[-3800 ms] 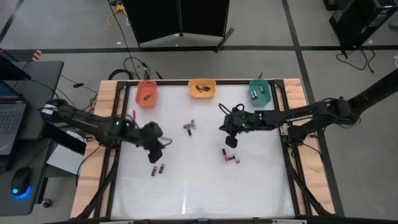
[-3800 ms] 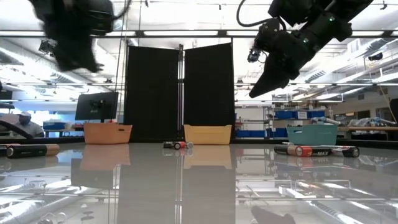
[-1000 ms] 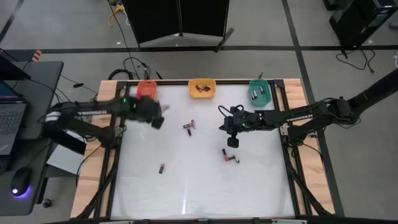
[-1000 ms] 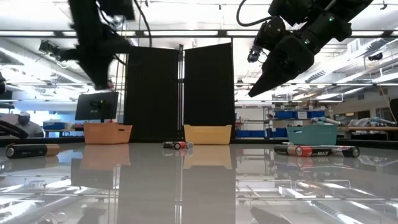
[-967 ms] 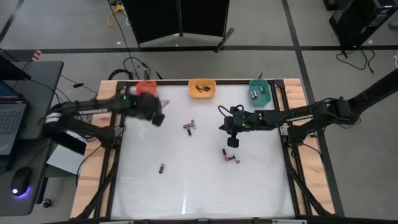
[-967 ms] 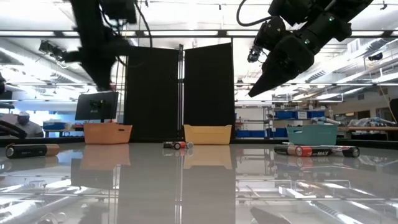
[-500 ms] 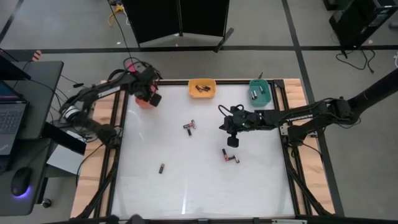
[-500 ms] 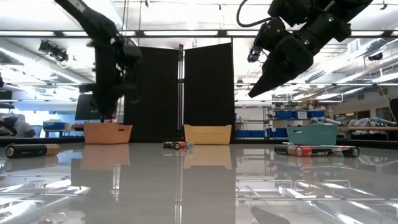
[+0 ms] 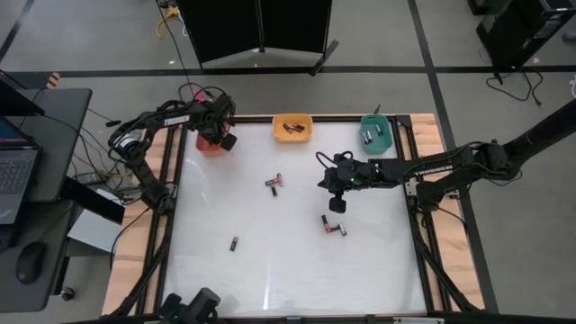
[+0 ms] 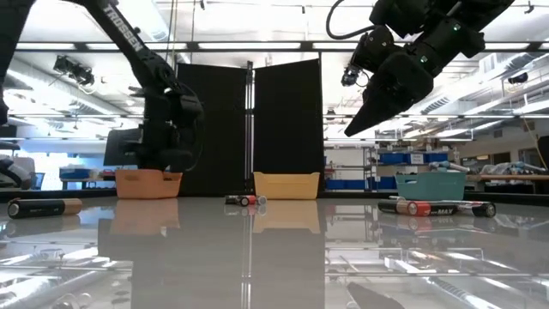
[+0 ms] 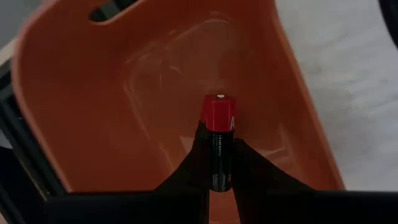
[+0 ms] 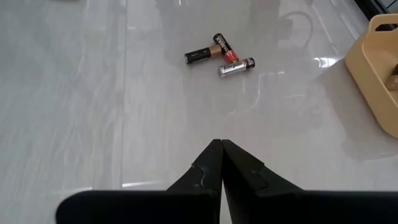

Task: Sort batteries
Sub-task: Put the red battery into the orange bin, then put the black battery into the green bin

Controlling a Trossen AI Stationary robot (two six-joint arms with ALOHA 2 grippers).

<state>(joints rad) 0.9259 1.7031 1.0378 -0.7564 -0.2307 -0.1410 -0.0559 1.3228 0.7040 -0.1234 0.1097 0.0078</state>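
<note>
left tool [image 11: 216, 163] clenches a black battery with a red cap [image 11: 218, 140], holding it just above the inside of the orange bin [image 11: 155, 106] at the far left corner of the tabletop [image 9: 288, 261]. in the high view this tool [image 9: 221, 135] sits over that bin [image 9: 207, 144].

other batteries lie loose on the white tabletop: a small cluster [image 9: 275, 184] near the middle toward the far side, a pair [image 9: 333, 228] right of centre, and a single one [image 9: 233, 243] nearer the front left. the right wrist view shows the middle cluster [image 12: 219, 55] as three batteries touching one another, one dark, one red-banded, one silvery.

the yellow bin [image 9: 292, 128] at the far centre holds dark batteries, and the teal bin [image 9: 376, 132] at the far right holds some too.

the right tool [image 12: 221, 158] hangs above the tabletop right of centre, its fingers pressed together on nothing; in the high view it [image 9: 335, 203] is between the middle cluster and the pair, raised off the surface.
</note>
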